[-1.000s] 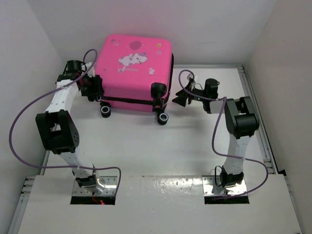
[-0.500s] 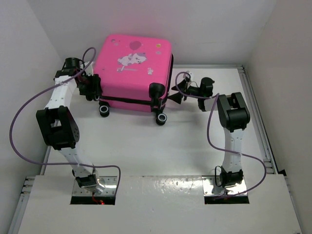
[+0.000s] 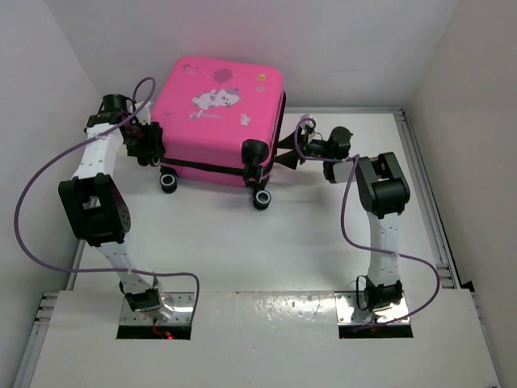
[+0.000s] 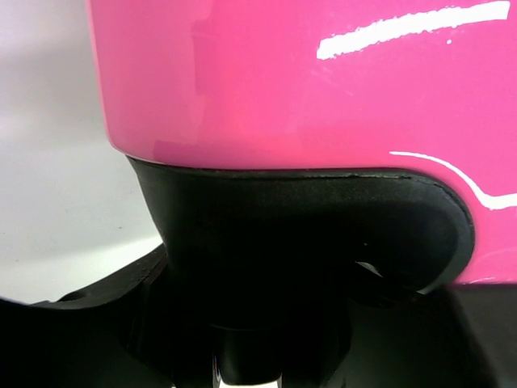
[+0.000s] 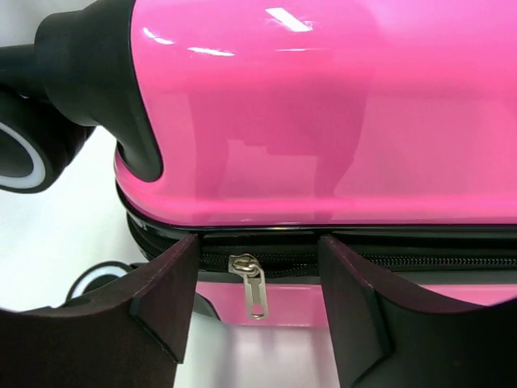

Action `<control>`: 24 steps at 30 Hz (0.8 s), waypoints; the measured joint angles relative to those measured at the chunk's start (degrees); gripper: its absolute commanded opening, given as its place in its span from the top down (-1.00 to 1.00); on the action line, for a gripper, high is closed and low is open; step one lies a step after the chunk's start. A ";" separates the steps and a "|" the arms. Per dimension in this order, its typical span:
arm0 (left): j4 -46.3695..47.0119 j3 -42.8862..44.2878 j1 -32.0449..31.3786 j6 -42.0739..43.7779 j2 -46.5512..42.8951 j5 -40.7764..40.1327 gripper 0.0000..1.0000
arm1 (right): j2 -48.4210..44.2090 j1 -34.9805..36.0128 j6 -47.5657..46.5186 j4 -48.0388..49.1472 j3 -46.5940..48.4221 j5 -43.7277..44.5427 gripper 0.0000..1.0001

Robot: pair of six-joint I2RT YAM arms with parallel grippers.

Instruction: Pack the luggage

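Note:
The luggage, a bright pink hard-shell case with a white animal print, lies flat and zipped at the back of the table. My left gripper is at its left front corner. In the left wrist view the black wheel housing under the pink shell fills the dark gap between the fingers, so I read my left gripper as shut on it. My right gripper is at the case's right side. Its open fingers straddle the silver zipper pull without touching it, as my right gripper shows.
Two black wheels stick out of the case's front edge, and one wheel shows at the far left of the right wrist view. White walls close in on the left, back and right. A metal rail runs along the table's right edge.
My right gripper has moved left up to the case's zipper seam. The case and my left gripper have shifted a little to the left together.

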 measured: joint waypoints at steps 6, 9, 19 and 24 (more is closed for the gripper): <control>0.44 -0.13 0.17 0.55 -0.15 -0.50 1.00 | 0.37 0.20 0.90 1.95 -1.44 -0.28 -0.08; 0.94 -0.61 0.17 0.63 -0.39 -0.81 1.00 | -0.02 0.07 0.28 2.82 -3.87 0.46 -0.08; 1.68 -1.16 0.17 0.63 -0.72 -1.22 1.00 | -0.17 -0.37 -2.10 -1.84 -9.60 0.52 -0.19; 1.68 -1.14 0.17 0.63 -0.72 -1.22 1.00 | -0.15 -0.35 -2.34 -2.58 -9.05 0.79 -0.21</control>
